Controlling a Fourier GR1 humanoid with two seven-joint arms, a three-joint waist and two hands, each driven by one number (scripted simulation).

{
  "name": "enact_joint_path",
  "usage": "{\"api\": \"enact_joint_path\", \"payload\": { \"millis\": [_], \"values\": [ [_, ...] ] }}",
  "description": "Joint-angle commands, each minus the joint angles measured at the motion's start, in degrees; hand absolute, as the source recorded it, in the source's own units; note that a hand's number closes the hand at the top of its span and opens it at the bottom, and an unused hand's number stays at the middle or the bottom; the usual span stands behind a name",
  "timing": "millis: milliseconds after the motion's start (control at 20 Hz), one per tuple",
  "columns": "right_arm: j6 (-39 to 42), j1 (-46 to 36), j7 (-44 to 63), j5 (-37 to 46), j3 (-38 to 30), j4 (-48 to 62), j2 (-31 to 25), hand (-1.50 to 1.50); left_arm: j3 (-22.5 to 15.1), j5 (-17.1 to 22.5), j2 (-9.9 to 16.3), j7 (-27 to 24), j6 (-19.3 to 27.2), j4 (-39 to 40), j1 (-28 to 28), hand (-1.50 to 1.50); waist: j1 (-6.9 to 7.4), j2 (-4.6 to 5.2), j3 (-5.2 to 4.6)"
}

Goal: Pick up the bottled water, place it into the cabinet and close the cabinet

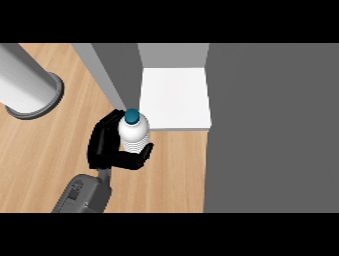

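Head view, looking steeply down. Light wooden counter top with visible grain [32, 160] fills the left and lower centre of the frame. Large grey cylinder with a darker flared rim [20, 85] lies at an angle in the upper left, running off the left edge; what it is, cannot tell. Flat dark grey panel [283, 125] covers the whole right side, top to bottom. Upper centre: white flat shelf surface of the cabinet [176, 97], bounded on its left by a thin grey vertical panel [113, 75] that slants down toward the centre, possibly the cabinet door or side wall, cannot tell which. A lighter grey strip sits above the white surface.

One grey forearm [83, 195] comes in from the lower edge, left of centre. Which arm it is, not certain from position alone; read here as the left. Its black left hand [109, 147] is curled round the white ribbed plastic water bottle with a teal cap [133, 131], fingers on the bottle's left side, thumb wrapping under at the lower right. Bottle is upright, cap toward the camera, in centre frame, just at the lower left corner of the white shelf surface, overlapping its front edge. Bottle base is hidden by the hand.

No other hand shows.
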Motion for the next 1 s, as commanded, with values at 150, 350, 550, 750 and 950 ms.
{"api": "enact_joint_path", "payload": {
  "millis": [150, 350, 550, 750, 950],
  "values": [
    [-2.18, 1.06, 3.25, -4.5, -0.06, -8.06, 1.25, -1.5, -7.15, -0.51, -1.67, 5.85, 14.23, -2.0, -9.19, 1.5, -0.53, 0.07, 0.01],
    [-1.78, 1.24, 4.18, -8.53, -2.88, -8.14, -1.54, -1.5, -7.74, -2.9, -1.69, 8.45, 19.55, 1.34, -13.14, 1.5, -0.42, 0.02, 0.01],
    [-3.12, -3.54, 4.04, -6.79, -1.72, -5.23, -1.86, -1.5, -10.14, -0.8, -1.7, 7.95, 24.11, 10.37, -19.93, 1.5, -0.64, 0.34, 0.0],
    [-3.01, 1.59, 4.91, -5.74, 1.79, -10.54, 2.26, -1.5, -4.95, -2.05, -1.7, 9.1, 22.58, 17.35, -23.7, 1.5, -1.03, 0.36, -0.03],
    [0.14, 1.08, 3.62, -6.28, 0.04, -7.45, 1.09, -1.5, -4.42, 2.86, -1.71, 4.77, 22.53, 25.33, -27.87, 1.5, -1.72, 0.49, -0.03]
  ]
}}
